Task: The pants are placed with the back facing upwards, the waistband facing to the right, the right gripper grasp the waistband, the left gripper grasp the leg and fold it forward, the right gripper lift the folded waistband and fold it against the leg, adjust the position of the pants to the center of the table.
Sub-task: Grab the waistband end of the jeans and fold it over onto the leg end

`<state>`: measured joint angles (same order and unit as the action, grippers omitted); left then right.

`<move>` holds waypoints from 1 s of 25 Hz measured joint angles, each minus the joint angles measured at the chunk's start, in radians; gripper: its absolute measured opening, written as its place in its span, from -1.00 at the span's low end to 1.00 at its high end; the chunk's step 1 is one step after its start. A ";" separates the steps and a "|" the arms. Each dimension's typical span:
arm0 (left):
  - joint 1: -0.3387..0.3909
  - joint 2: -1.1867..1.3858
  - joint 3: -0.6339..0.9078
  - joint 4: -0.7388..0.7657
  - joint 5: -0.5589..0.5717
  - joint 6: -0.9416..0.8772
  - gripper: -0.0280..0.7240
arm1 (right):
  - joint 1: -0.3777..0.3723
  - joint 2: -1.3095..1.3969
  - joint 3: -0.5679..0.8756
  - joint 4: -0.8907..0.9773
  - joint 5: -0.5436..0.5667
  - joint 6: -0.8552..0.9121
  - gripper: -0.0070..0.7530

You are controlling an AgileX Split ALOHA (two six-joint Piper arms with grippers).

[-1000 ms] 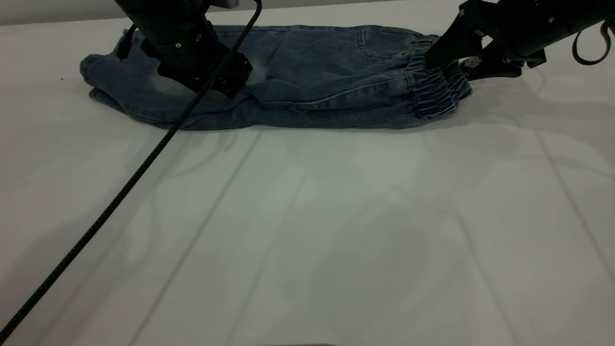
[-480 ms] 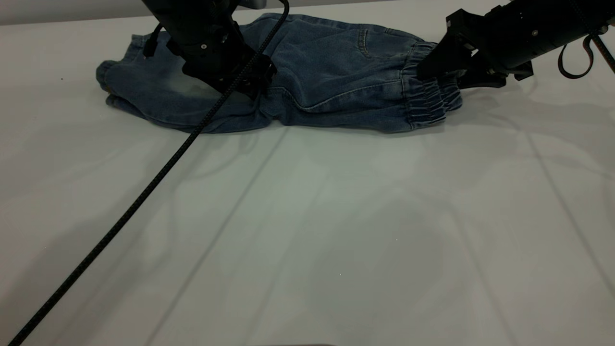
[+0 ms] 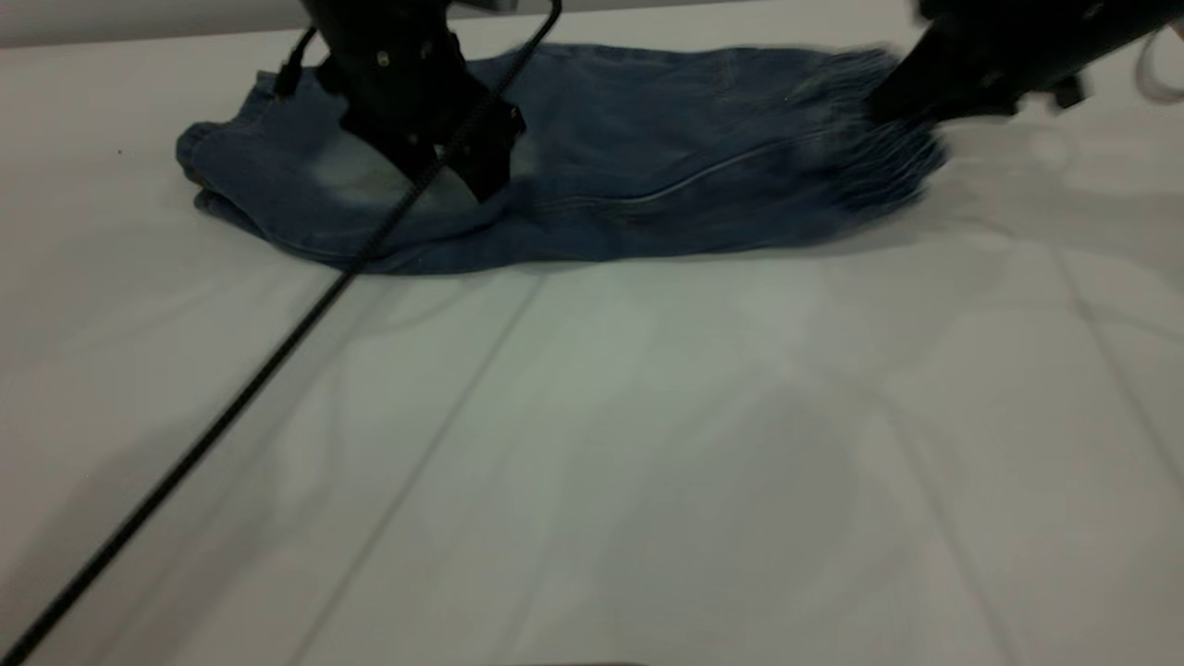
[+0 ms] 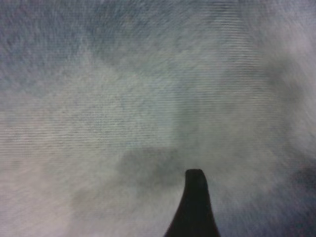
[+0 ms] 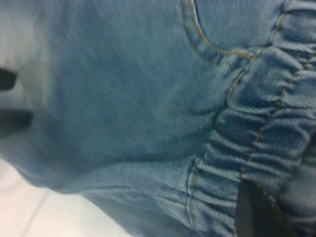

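The pants point(image 3: 647, 176) lie folded lengthwise along the far side of the table point(image 3: 592, 444), legs to the left and elastic waistband point(image 3: 879, 157) to the right. My left gripper point(image 3: 453, 166) hovers just above a pale patch of the upper leg point(image 3: 259, 176), wide open. In the left wrist view one dark finger point(image 4: 195, 207) is over pale denim point(image 4: 123, 98). My right gripper point(image 3: 902, 102) is at the far right end, shut on the waistband. The right wrist view shows the gathered waistband point(image 5: 266, 123), a pocket seam point(image 5: 207, 44) and one finger point(image 5: 252, 212) against the elastic.
A black braided cable point(image 3: 231, 407) runs from the left arm across the table toward the near left corner. White tabletop stretches in front of the pants up to the near edge.
The right gripper has pulled the waistband to the right, stretching out denim that had bunched up in the middle. The left gripper and the leg ends shifted slightly left.
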<state>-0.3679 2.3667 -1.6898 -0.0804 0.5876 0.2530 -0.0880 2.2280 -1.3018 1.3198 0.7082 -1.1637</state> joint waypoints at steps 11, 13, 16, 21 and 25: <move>0.023 -0.009 -0.183 0.194 0.170 -0.082 0.53 | -0.083 -0.252 0.001 -0.184 0.091 0.123 -0.83; 0.049 0.003 -0.183 0.210 0.163 -0.116 0.53 | -0.077 -0.279 0.001 -0.185 0.114 0.124 -0.83; 0.085 0.041 -0.183 0.218 0.152 -0.143 0.53 | -0.042 -0.295 0.001 -0.185 0.122 0.124 -0.83; 0.096 0.091 -0.183 0.217 0.124 -0.151 0.53 | 0.049 -0.295 -0.037 -0.193 0.118 0.146 -0.83; 0.096 0.115 -0.183 0.185 0.111 -0.156 0.53 | 0.127 -0.295 -0.095 -0.195 0.096 0.178 -0.83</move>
<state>-0.2715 2.4815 -1.8725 0.1046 0.6988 0.0967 0.0390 1.9331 -1.3965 1.1246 0.8040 -0.9860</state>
